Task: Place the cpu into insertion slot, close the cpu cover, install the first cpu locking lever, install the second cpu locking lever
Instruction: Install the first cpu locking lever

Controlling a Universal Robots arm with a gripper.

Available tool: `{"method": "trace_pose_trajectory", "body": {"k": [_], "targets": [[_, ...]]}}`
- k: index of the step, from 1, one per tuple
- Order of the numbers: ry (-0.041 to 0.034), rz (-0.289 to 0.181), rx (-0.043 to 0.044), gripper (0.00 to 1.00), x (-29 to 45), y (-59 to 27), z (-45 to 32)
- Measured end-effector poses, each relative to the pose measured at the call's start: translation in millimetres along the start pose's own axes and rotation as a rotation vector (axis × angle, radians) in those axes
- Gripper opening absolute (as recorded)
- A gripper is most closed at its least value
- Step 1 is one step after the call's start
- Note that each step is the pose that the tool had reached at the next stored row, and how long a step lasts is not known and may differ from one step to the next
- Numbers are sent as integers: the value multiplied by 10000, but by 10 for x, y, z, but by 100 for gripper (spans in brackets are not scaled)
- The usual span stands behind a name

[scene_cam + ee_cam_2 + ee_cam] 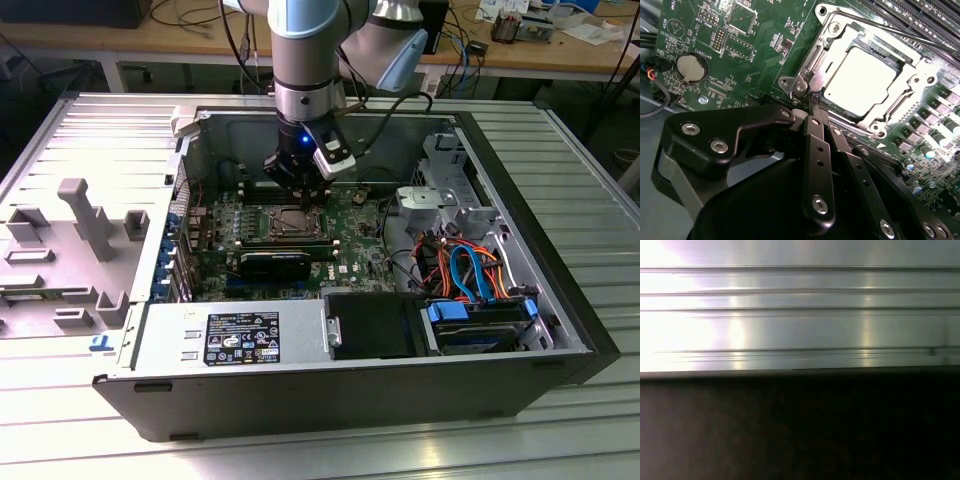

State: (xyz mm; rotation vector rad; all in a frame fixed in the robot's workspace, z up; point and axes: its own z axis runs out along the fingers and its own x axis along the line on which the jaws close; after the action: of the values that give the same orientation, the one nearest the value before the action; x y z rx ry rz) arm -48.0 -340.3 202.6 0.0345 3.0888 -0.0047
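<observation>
Here, closed jaws touch cpu cover — cpu seated.

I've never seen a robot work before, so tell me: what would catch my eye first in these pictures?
First, the open computer case on a ribbed metal table, with the robot arm reaching down into it. Its pincer hovers low over the green motherboard. In the second wrist view the black pincer points at a corner of the shiny cpu cover, which lies flat around the bright cpu.
</observation>
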Motion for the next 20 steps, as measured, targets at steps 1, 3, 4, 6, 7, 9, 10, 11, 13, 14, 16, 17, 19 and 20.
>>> {"method": "trace_pose_trajectory", "body": {"k": [1,3,4,6,7,9,10,11,13,14,16,17,19,20], "targets": [[0,0,0,11,0,0,2],[0,2,-5,11,-1,1,3],[1,2,-9,11,-2,0,4],[1,2,-22,11,-4,0,6],[1,3,-39,11,-4,0,5],[3,4,-86,11,-5,0,6],[2,7,-122,11,-5,1,8],[2,8,-136,11,-6,1,8],[2,9,-171,11,-6,1,8],[2,11,-187,11,-6,1,9],[3,12,-224,11,-6,1,9],[3,13,-231,11,-6,2,9],[3,13,-231,11,-6,1,9],[3,13,-230,11,-6,1,8]]}}
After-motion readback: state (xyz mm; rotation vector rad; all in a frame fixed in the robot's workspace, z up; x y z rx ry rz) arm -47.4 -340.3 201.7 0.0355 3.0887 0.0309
